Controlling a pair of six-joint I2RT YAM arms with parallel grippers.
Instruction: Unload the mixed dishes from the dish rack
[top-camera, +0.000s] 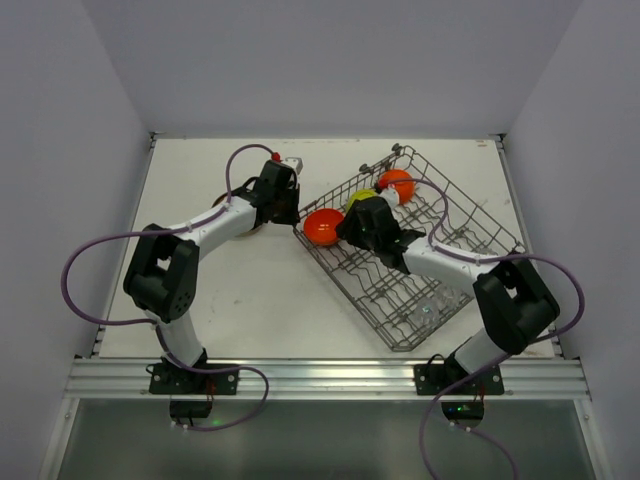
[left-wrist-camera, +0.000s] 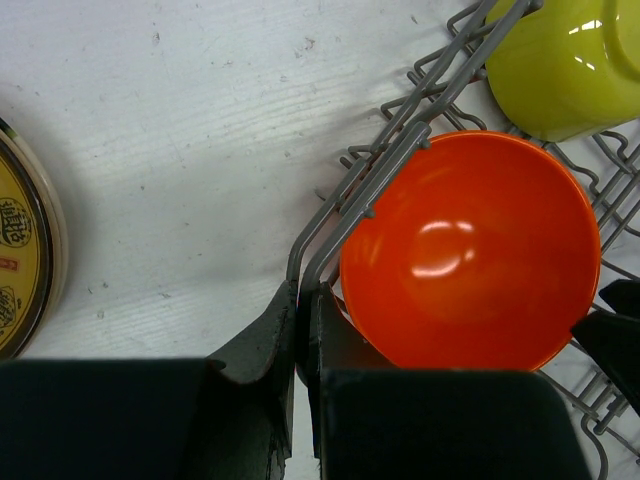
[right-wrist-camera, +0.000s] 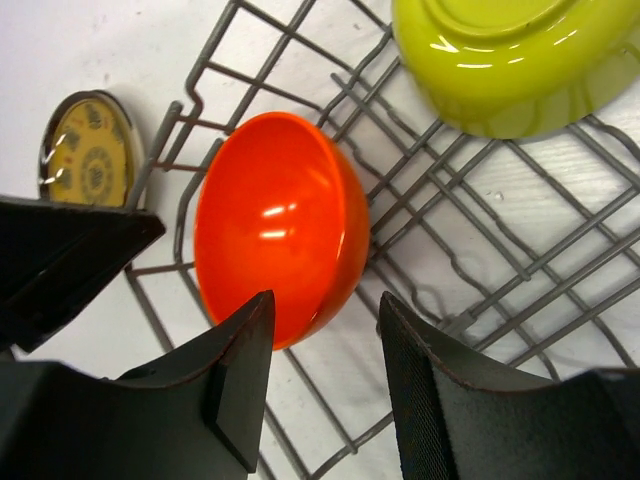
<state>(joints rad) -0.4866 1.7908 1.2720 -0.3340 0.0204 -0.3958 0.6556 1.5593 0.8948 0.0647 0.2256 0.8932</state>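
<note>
The grey wire dish rack (top-camera: 420, 255) lies skewed on the right of the table. An orange bowl (top-camera: 322, 226) leans on its side in the rack's left corner, also seen in the left wrist view (left-wrist-camera: 470, 250) and the right wrist view (right-wrist-camera: 280, 225). A yellow-green bowl (right-wrist-camera: 500, 60) and a second orange bowl (top-camera: 396, 183) lie farther back in the rack. My left gripper (left-wrist-camera: 302, 295) is shut on the rack's rim wire (left-wrist-camera: 330, 235) beside the bowl. My right gripper (right-wrist-camera: 325, 310) stands open just beside the orange bowl, its fingers off it.
A yellow-brown patterned plate (left-wrist-camera: 20, 240) lies on the table left of the rack, also in the right wrist view (right-wrist-camera: 90, 150). Clear glasses (top-camera: 432, 305) sit in the rack's near end. White walls close in the table on three sides.
</note>
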